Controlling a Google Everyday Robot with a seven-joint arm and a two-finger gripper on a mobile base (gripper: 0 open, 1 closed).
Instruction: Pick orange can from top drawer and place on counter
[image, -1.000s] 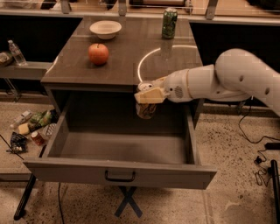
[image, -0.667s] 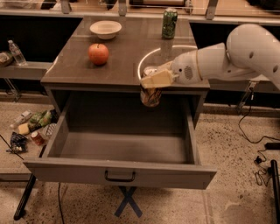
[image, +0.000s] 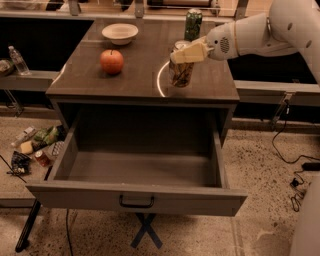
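My gripper (image: 183, 55) comes in from the right on a white arm and is shut on the orange can (image: 180, 72), gripping it near its silver top. The can hangs upright over the right part of the counter (image: 135, 75), just above or touching the surface beside the ring-shaped light reflection. The top drawer (image: 137, 197) is pulled fully open below the counter, with its black handle at the front; its inside shows nothing.
A red apple (image: 112, 61) and a white bowl (image: 120, 33) are on the counter's left half. A green can (image: 193, 24) stands at the back right, behind my gripper. Trash and a bottle lie on the floor left (image: 35, 147). Cables run at the right (image: 295, 165).
My gripper lifted the orange can up out of the drawer space, over the counter's front edge, and carried it back above the counter's right side.
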